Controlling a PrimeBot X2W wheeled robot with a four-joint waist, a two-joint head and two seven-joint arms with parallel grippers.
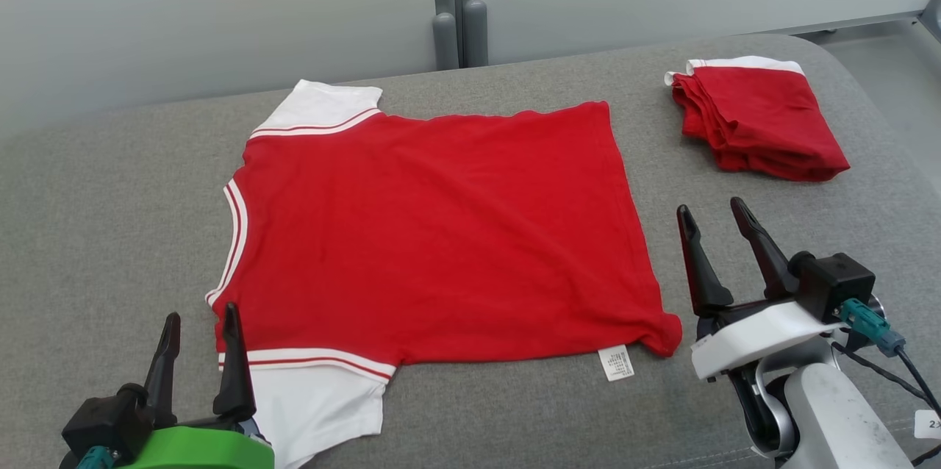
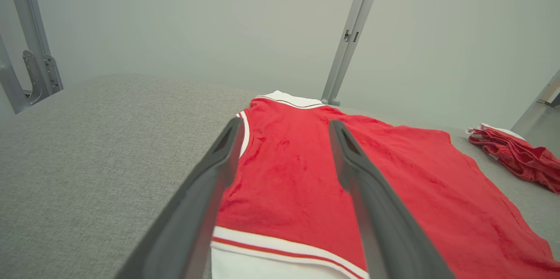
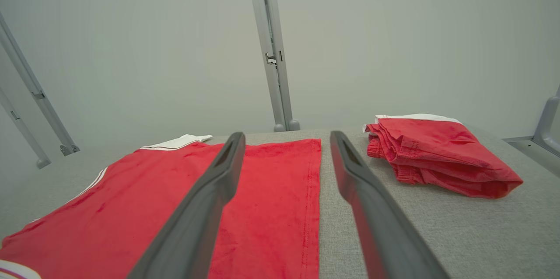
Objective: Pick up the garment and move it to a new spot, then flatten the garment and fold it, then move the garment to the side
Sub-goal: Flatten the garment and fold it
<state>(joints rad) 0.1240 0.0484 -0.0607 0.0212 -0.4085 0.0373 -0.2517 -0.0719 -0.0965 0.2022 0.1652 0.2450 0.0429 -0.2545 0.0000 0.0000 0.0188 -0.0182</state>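
Lying flat on the grey fabric-covered table (image 1: 95, 234), the red cotton T-shirt with white striped sleeves (image 1: 441, 234) looks ready for folding. I judge the 2 grippers must next pinch its near edge. The left gripper (image 1: 203, 314) stands agape by the near sleeve. The right gripper (image 1: 711, 206), likewise agape and empty, is just beside the hem.

The right pincer (image 3: 286, 139) holds its 2 dark fingers (image 3: 205, 209) spread and empty above the grey table (image 3: 481, 235). A red T-shirt (image 3: 271, 209) with a white sleeve (image 3: 179, 141) lies flat at left, its hem running between the fingers; a folded red garment (image 3: 437, 156) sits apart at right.
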